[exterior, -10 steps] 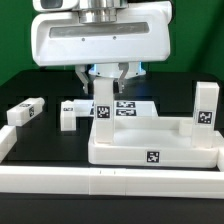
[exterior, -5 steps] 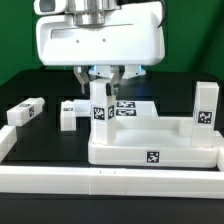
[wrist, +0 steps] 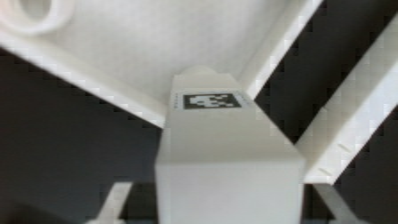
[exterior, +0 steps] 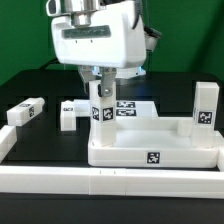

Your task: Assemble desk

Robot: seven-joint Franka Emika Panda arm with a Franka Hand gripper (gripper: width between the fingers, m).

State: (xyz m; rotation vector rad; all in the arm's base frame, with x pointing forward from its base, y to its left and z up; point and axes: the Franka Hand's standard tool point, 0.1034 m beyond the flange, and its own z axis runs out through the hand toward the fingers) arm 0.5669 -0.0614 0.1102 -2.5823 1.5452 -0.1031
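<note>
We see the end effector point(exterior: 101, 90) clamped on an upright white leg point(exterior: 101, 112) (tag facing us) at the desk tray's point(exterior: 120, 150) near corner, on the exterior view's left. The tray lies on the black tabletop point(exterior: 50, 140).

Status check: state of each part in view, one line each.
claw: shut on held leg
held leg: upright at tabletop's corner, exterior view's left
standing leg: upright at tabletop's corner, exterior view's right
tabletop: flat, rim up
outer loose leg: lying on its side, off tabletop
inner loose leg: lying on its side, off tabletop
</note>
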